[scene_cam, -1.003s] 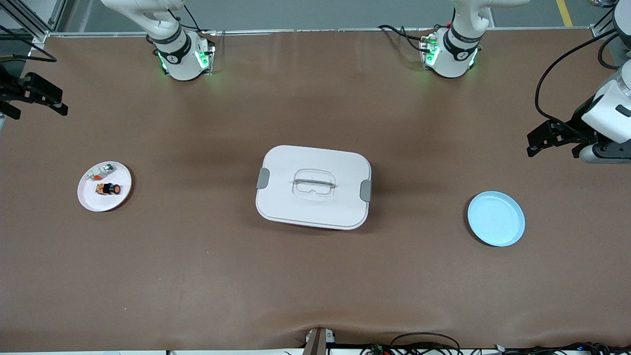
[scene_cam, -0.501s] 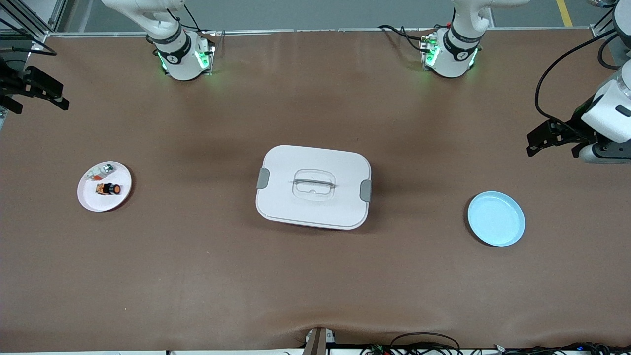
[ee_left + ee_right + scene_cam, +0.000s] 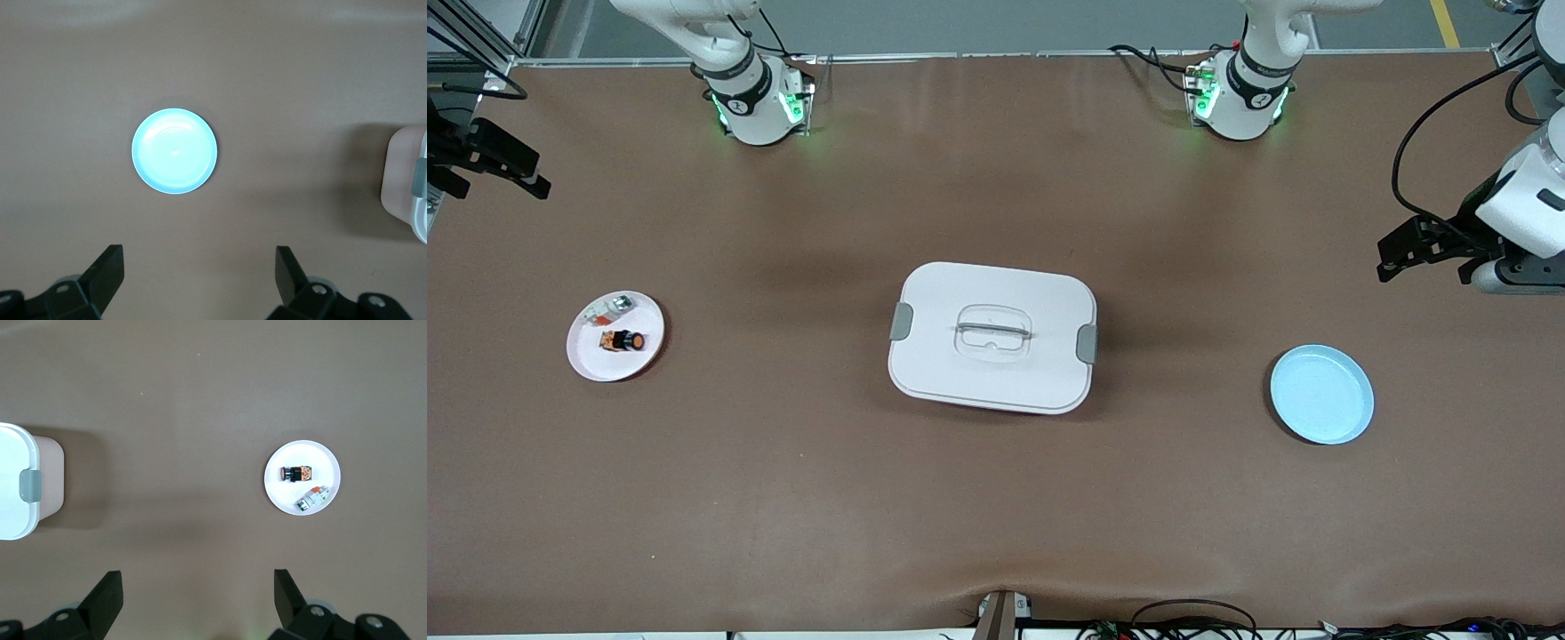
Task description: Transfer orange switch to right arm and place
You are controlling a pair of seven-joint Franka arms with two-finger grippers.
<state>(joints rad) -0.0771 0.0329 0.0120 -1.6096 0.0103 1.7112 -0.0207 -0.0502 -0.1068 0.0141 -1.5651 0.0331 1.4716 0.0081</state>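
The orange switch [image 3: 623, 340] lies on its side on a small white plate [image 3: 640, 356] toward the right arm's end of the table. It also shows in the right wrist view [image 3: 295, 473], black with an orange band and cap. My right gripper [image 3: 482, 164] hangs open and empty over the table's edge at that end, well apart from the plate; in its own view [image 3: 198, 580] nothing is between the fingers. My left gripper [image 3: 1405, 252] is open and empty over the left arm's end of the table, and in its wrist view [image 3: 199, 257] it looks down on the light blue plate.
A small white-and-silver part [image 3: 609, 308] shares the white plate with the switch. A white lidded box [image 3: 992, 336] with grey clips stands mid-table. A light blue plate [image 3: 1321, 394] sits toward the left arm's end and holds nothing.
My right gripper has shifted slightly at the table's edge. The left gripper, the switch and the plates have not moved.
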